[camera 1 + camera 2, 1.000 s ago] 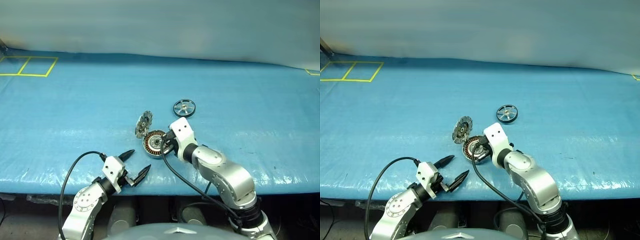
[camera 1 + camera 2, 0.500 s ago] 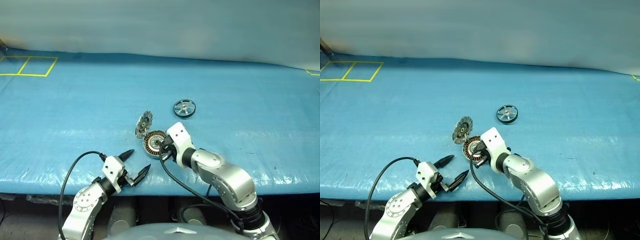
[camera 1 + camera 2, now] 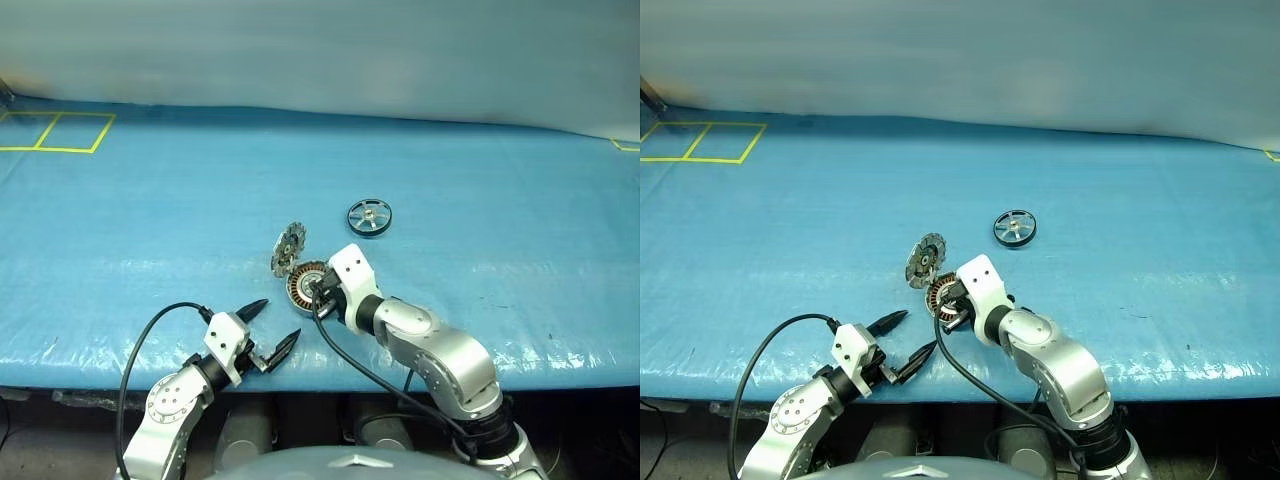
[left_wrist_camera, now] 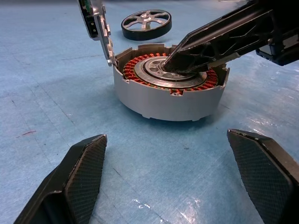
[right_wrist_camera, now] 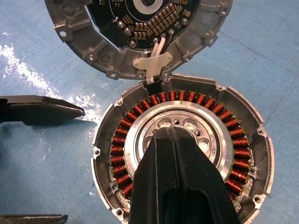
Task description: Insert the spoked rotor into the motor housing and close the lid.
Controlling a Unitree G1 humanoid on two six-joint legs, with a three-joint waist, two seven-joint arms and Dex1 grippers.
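We saw the motor housing (image 3: 308, 288) sitting open on the blue-covered bench (image 3: 480, 210), near its front edge, with the copper-brown windings exposed around a silver centre. The lid (image 3: 288, 248) stood raised on its hinge at the housing's far-left rim, tilted back, its inner face showing a dark circuit board in the right wrist view. The spoked rotor (image 3: 369, 216) lay flat on the bench behind and to the right of the housing, apart from it — not inside it. The right gripper (image 5: 175, 154) reached over the housing from the right; its 2 fingers were pressed together with nothing between them, and their tip rested at the silver centre inside the winding ring, though we could not tell how firmly it touched. The left gripper (image 3: 263, 326) hung near the front edge of the bench, just in front and to the left of the housing, pointing toward it; its fingers (image 4: 84, 175) were spread wide and held nothing — the housing lay beyond them, untouched by that hand.
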